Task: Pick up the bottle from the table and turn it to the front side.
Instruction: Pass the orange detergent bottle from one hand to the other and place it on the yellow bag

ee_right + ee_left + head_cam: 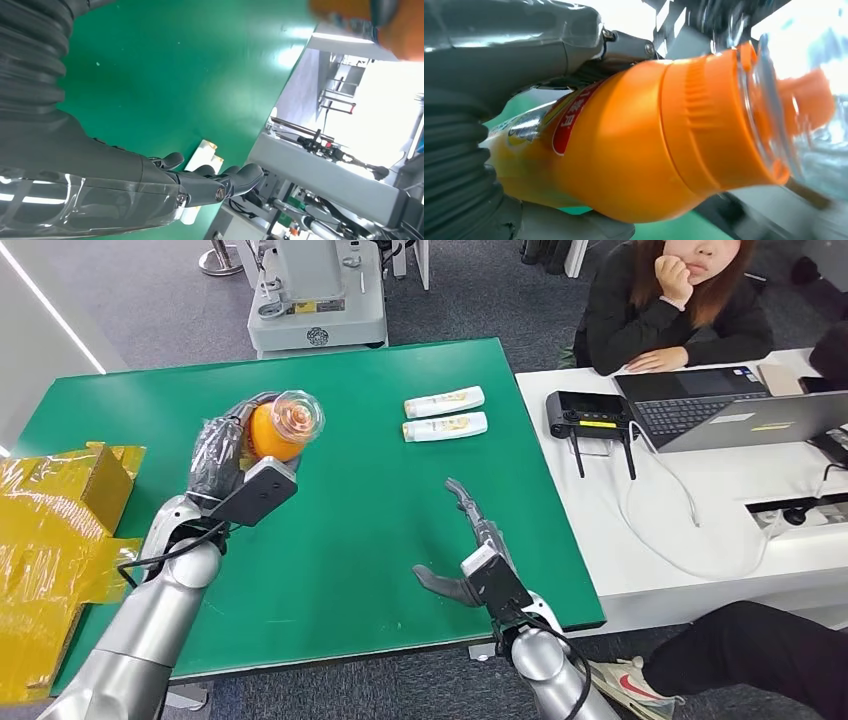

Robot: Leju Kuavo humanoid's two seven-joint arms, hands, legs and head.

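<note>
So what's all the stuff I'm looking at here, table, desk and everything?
bottle: 1, orange with a clear cap, held up over the green table in the left hand
white tubes: 2, white with yellow print, lying side by side at the table's far side
green table: 1, green, centre
yellow packaging: a heap, yellow, table's left end
white desk: 1, white, to the right
laptop: 1, grey, open on the desk
black box with antennas: 1, black, desk's far-left part
person: 1, dark top, seated behind the desk
left hand: grips the bottle
right hand: open above the table
</note>
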